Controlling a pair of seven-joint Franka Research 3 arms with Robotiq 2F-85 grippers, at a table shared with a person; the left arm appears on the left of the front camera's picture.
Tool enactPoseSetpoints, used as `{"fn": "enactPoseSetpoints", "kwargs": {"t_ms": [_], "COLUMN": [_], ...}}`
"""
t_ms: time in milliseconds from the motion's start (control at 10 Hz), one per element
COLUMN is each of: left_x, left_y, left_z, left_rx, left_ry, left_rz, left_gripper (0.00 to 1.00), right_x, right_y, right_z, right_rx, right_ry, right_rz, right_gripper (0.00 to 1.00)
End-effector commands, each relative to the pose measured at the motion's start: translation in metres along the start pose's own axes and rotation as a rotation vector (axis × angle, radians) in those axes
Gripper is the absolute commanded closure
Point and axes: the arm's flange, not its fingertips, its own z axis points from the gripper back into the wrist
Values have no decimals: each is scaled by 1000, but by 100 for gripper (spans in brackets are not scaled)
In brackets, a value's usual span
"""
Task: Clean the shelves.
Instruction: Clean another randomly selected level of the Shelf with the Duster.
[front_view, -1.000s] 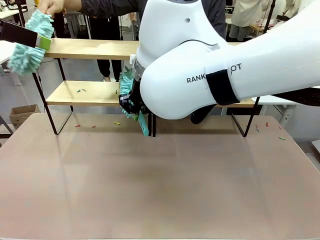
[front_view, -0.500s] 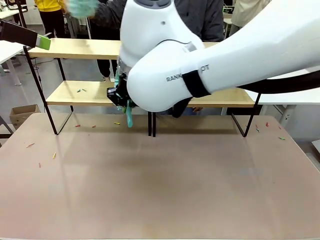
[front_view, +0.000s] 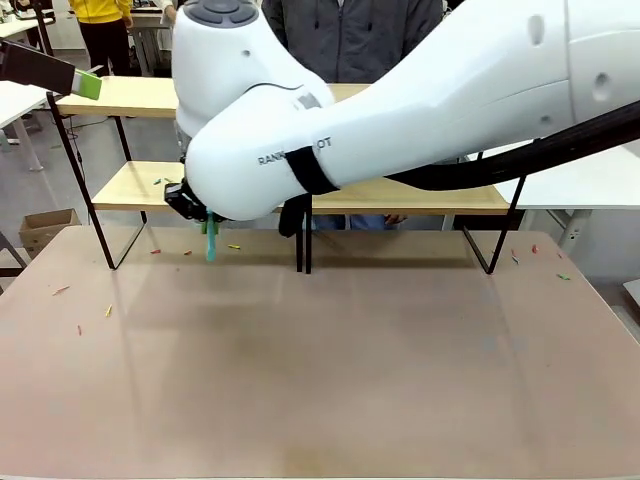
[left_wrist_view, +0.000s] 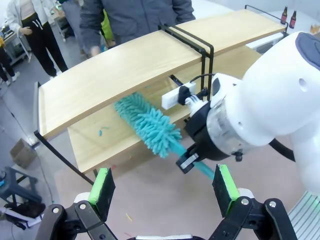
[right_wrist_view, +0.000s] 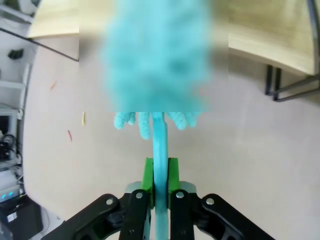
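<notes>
The shelves (front_view: 130, 97) stand across the far side of the table, with light wood boards in black frames. My right gripper (front_view: 190, 205) is shut on the handle of a teal duster (front_view: 210, 240) in front of the left rack's lower board (front_view: 135, 186). The left wrist view shows the duster's fluffy head (left_wrist_view: 150, 125) pointing in toward the lower board (left_wrist_view: 115, 145), with the right gripper (left_wrist_view: 192, 160) behind it. The right wrist view has the handle (right_wrist_view: 160, 145) clamped between the pads (right_wrist_view: 148, 175). My left gripper (left_wrist_view: 164, 185) hangs open and empty above the rack's left end, one green pad (front_view: 88, 84) showing.
Small coloured scraps lie on the lower board (front_view: 160, 181) and on the table at left (front_view: 60, 290), middle (front_view: 232, 246) and right (front_view: 563, 276). A person (front_view: 350, 40) stands behind the racks. A cardboard box (front_view: 45, 225) sits on the floor at left.
My right arm has swept left along the lower board with the duster. The person's hand with a second teal duster at the upper left has left the view.
</notes>
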Motion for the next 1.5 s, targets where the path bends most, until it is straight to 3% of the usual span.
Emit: {"fn": "enactPoseSetpoints", "kwargs": {"t_ms": [0,200,300,700,1000,1400], "left_x": [0,0,0,0,0,0], "left_y": [1,1,1,1,1,1], "left_z": [0,0,0,0,0,0], "left_rx": [-2,-2,-2,-2,-2,-2], "left_ry": [-1,-1,-1,-1,-1,-1], "left_rz": [1,1,1,1,1,1], "left_gripper": [0,0,0,0,0,0], "right_x": [11,20,26,5,-16,-25], "right_y": [8,0,-14,-110,-150,-161], "right_z": [-6,-5,5,91,97,91], "right_rx": [21,67,80,217,432,471], "right_ry": [29,78,157,343,381,358], "right_rz": [74,202,301,595,630,591], "right_gripper": [88,88,88,88,88,88]}}
